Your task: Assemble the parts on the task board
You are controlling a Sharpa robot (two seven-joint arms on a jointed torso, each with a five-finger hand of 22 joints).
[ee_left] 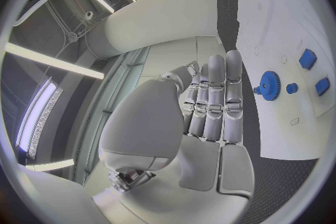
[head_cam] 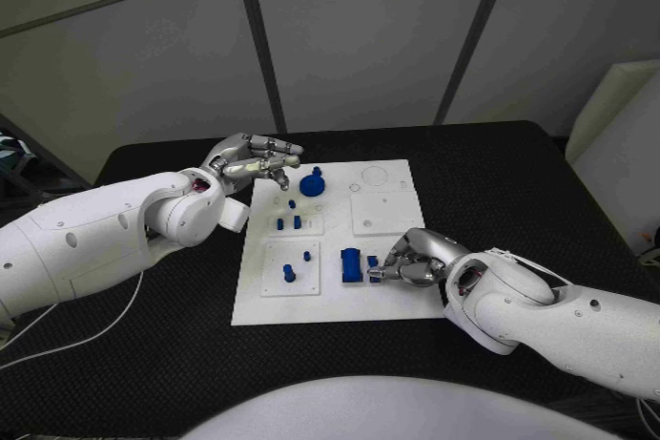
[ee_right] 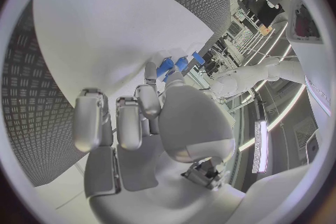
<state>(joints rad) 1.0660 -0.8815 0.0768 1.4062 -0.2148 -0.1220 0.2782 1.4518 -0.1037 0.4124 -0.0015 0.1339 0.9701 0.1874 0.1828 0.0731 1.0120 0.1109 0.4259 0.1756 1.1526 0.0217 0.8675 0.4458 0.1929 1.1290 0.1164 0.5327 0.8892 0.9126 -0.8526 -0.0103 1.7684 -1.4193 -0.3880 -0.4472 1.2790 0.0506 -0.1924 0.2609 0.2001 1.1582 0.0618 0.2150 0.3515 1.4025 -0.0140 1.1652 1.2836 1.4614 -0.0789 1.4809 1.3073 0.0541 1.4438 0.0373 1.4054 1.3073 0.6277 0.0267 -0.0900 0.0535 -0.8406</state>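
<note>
The white task board (head_cam: 389, 214) lies in the middle of the black table. On its far part stands a blue gear with a knob (head_cam: 314, 184) (ee_left: 269, 85), with small blue pegs (head_cam: 290, 220) just nearer. Two more pegs (head_cam: 289, 271) stand in the near left square. My left hand (head_cam: 256, 163) (ee_left: 213, 103) hovers over the board's far left corner beside the gear, its fingers stretched out and holding nothing. My right hand (head_cam: 416, 259) (ee_right: 150, 117) hovers over the board's near right part. Its thumb and a finger pinch a small blue part (head_cam: 373, 262) (ee_right: 167, 66) next to a blue block (head_cam: 352, 265).
Black table (head_cam: 523, 173) surrounds the board on all sides. A thin white cable (head_cam: 83, 325) runs over the table under my left arm. A white panel (head_cam: 615, 115) stands off the table's far right corner.
</note>
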